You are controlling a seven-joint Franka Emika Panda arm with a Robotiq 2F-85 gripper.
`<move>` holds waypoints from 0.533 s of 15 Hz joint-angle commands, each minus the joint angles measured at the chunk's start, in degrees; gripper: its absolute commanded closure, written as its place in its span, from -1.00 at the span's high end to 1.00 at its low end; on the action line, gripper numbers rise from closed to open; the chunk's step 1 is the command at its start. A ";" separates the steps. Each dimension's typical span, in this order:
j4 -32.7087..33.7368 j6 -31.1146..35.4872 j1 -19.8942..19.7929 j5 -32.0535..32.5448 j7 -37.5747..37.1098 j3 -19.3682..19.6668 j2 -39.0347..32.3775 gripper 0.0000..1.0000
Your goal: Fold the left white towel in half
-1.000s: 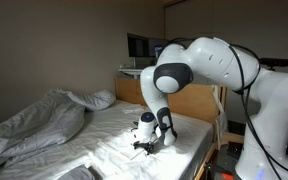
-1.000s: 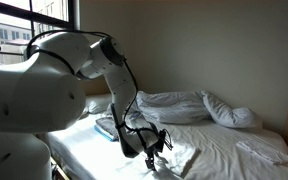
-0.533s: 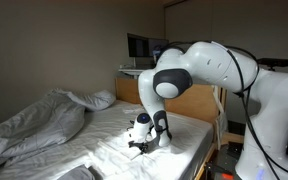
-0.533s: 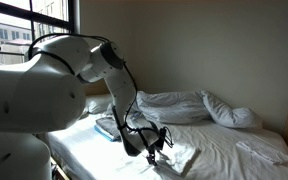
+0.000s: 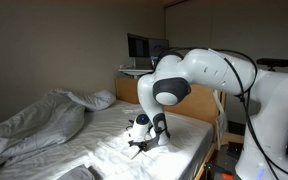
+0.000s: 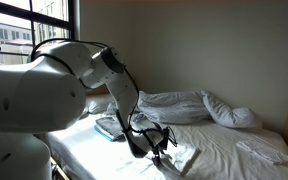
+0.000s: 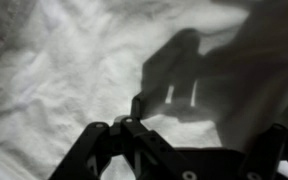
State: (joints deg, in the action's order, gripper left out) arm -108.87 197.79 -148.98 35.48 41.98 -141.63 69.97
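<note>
The left white towel (image 6: 184, 158) lies flat on the bed's sheet near the bed's edge. It fills the wrist view (image 7: 64, 70) as wrinkled white cloth. My gripper (image 6: 156, 150) hangs just above the towel's near end with its fingers pointing down and spread, and nothing between them. It also shows in an exterior view (image 5: 139, 144), low over the sheet. In the wrist view the gripper (image 7: 209, 118) casts a dark shadow on the cloth. I cannot tell whether a fingertip touches the towel.
A rumpled grey-white duvet (image 5: 34, 125) (image 6: 174, 104) lies along the wall side of the bed, with a pillow (image 6: 234, 115) beside it. A second white towel (image 6: 262, 150) lies farther along. A bluish folded cloth (image 6: 108, 128) lies behind the arm. A wooden board (image 5: 199, 102) stands at the bed's end.
The arm's elbow has swung slightly and the gripper has sunk a little toward the towel. The towel has not moved.
</note>
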 commanded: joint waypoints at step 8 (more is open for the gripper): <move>0.29 0.14 0.38 9.60 -1.76 3.53 -2.23 -0.83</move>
State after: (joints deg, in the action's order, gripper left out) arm -107.19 197.81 -148.98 40.68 41.74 -139.36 69.72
